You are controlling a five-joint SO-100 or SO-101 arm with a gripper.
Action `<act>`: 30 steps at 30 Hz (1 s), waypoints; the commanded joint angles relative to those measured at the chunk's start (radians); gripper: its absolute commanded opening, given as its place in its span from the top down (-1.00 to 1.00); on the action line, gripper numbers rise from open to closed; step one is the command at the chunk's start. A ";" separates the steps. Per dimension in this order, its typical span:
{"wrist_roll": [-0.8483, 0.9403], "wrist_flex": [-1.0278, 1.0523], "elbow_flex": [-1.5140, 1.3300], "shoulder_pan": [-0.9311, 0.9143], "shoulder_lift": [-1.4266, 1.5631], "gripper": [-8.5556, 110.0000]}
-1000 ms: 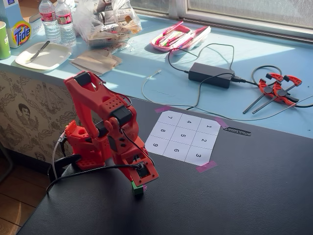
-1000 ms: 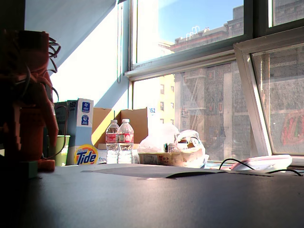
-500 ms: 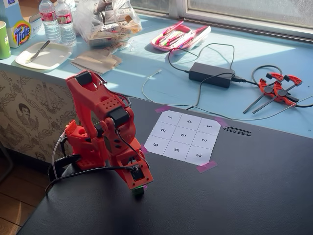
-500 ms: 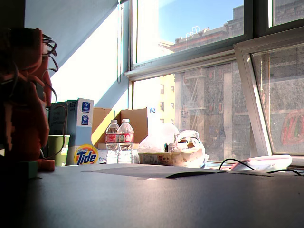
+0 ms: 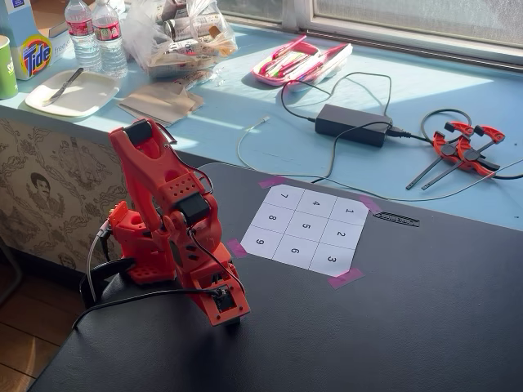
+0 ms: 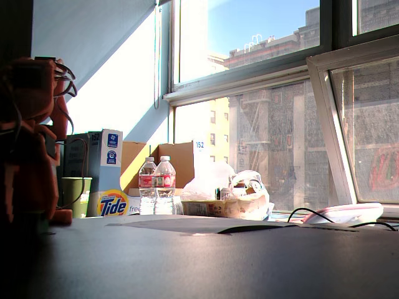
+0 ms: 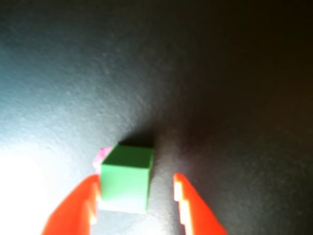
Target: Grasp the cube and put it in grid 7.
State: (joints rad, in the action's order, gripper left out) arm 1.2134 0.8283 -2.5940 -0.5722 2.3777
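In the wrist view the small green cube (image 7: 125,182) sits on the dark table between my two red fingers. My gripper (image 7: 137,178) is open: the left finger (image 7: 78,205) is against the cube's left side and the right finger (image 7: 188,203) stands apart from it with a gap. In a fixed view the red arm folds down to the table with the gripper (image 5: 229,314) low, left of and nearer than the white numbered sheet; the cube is hidden there. Grid 7 (image 5: 283,196) is the sheet's far left corner square and is bare.
A black power brick (image 5: 351,124) with cables, red clamps (image 5: 464,147) and a pink tray (image 5: 298,61) lie on the blue ledge behind the table. Bottles (image 5: 96,34), a plate and a Tide box (image 6: 112,202) stand at the far left. A small pink bit (image 7: 102,152) lies behind the cube.
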 commanded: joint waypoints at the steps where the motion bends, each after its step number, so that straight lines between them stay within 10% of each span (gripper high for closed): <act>1: -0.015 -0.058 -0.020 0.011 0.031 0.75; 10: -0.164 0.144 0.215 0.176 0.000 0.85; 18: -0.451 0.692 0.900 0.839 -0.146 0.85; 30: -0.566 0.758 1.341 1.462 -0.657 0.85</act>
State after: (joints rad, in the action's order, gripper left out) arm 0.6581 1.5907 -1.3591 0.8207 1.8024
